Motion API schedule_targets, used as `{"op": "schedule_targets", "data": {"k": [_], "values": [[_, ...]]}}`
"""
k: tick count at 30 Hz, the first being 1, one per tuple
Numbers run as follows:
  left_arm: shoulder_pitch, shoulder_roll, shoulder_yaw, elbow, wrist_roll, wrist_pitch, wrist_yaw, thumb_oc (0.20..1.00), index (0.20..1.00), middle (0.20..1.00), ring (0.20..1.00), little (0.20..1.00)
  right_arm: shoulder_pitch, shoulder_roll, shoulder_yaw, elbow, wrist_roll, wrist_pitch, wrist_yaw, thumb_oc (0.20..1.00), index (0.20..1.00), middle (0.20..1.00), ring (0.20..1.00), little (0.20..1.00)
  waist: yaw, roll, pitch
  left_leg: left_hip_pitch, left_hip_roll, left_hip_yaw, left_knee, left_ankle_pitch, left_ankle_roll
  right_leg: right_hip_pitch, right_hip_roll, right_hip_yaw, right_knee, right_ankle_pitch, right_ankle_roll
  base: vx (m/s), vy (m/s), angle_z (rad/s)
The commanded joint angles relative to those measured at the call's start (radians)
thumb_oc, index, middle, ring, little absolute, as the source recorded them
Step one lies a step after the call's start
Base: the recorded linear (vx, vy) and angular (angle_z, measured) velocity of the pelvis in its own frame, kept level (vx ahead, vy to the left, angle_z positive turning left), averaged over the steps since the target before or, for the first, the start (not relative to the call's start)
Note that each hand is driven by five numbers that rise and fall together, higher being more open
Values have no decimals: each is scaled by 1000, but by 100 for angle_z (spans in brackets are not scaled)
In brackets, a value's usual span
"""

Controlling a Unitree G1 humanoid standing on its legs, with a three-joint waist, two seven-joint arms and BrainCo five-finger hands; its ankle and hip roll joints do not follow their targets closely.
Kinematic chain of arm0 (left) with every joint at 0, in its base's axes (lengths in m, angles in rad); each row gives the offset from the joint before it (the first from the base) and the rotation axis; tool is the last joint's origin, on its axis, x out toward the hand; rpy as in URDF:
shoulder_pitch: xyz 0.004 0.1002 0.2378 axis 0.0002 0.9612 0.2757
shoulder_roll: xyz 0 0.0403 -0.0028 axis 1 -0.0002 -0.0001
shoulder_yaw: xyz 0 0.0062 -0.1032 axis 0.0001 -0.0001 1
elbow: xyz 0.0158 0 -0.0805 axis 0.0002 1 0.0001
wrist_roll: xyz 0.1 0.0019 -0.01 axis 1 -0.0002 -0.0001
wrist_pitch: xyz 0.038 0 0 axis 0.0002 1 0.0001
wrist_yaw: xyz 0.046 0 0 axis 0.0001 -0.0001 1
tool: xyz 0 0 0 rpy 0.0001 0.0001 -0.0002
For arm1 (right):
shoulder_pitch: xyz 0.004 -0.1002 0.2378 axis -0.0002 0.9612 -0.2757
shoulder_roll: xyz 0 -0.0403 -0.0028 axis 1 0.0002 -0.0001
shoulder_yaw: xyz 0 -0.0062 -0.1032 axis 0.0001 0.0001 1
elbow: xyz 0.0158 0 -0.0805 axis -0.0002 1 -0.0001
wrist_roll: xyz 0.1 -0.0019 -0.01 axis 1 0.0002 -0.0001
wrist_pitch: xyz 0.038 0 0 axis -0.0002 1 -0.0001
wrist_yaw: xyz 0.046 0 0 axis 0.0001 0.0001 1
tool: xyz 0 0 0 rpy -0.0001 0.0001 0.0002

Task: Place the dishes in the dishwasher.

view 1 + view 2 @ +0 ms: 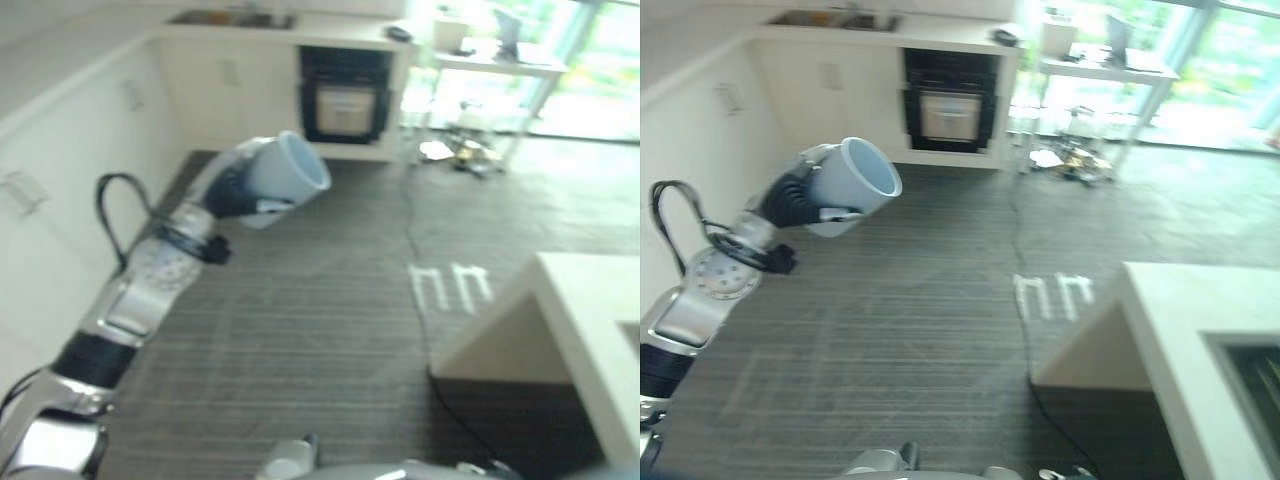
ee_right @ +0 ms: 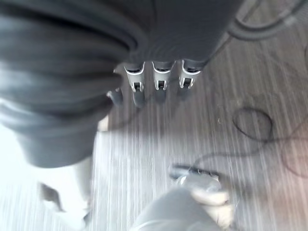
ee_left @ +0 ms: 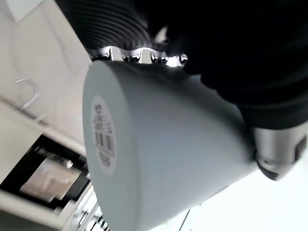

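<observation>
My left hand is raised over the dark floor and shut on a light blue cup, held tilted with its open mouth facing up and away. In the left wrist view the cup shows its barcode-labelled base, with my fingers and thumb wrapped round its side. A dark built-in appliance sits in the far white counter, well beyond the cup. My right hand hangs low over the striped floor, fingers relaxed and holding nothing.
White cabinets line the left wall, with a sink in the far counter. A white counter corner juts in at the right. A table stands by the window, with clutter beneath it and white tape marks on the floor.
</observation>
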Motion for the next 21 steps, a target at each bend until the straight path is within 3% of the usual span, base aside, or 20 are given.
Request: {"op": "schedule_targets", "data": {"k": [1, 5, 12, 21], "values": [[-60, -7, 112, -28, 25, 9, -5, 200, 200, 200, 200, 200, -28, -26, -53, 20, 54, -11, 10, 1000, 1000, 1000, 1000, 1000, -60, 41, -11, 101, 92, -23, -87, -40, -46, 103, -34, -96, -227, 152, 56, -66, -25, 29], [-53, 14, 140, -27, 4, 23, -8, 200, 200, 200, 200, 200, -5, -17, -86, 24, 77, 3, 43, 1000, 1000, 1000, 1000, 1000, -68, 49, -21, 106, 105, 3, -93, -38, -55, 121, -34, -118, -234, 143, 60, -30, 1, 10], [-40, 32, 169, -13, -1, 34, -21, 200, 200, 200, 200, 200, 10, 4, -65, 18, 23, 16, 18, 1000, 1000, 1000, 1000, 1000, -75, 55, -35, 129, 119, 42, -94, -47, -60, 148, -40, -133, -235, 129, 65, -3, 9, 5], [-18, 40, 196, -18, 2, 28, -42, 200, 200, 200, 200, 200, 24, 15, -49, 38, 14, 63, 129, 1000, 1000, 1000, 1000, 1000, -79, 50, -51, 151, 126, 98, -94, -54, -58, 162, -53, -148, -235, 128, 79, 8, 18, -2]]}}
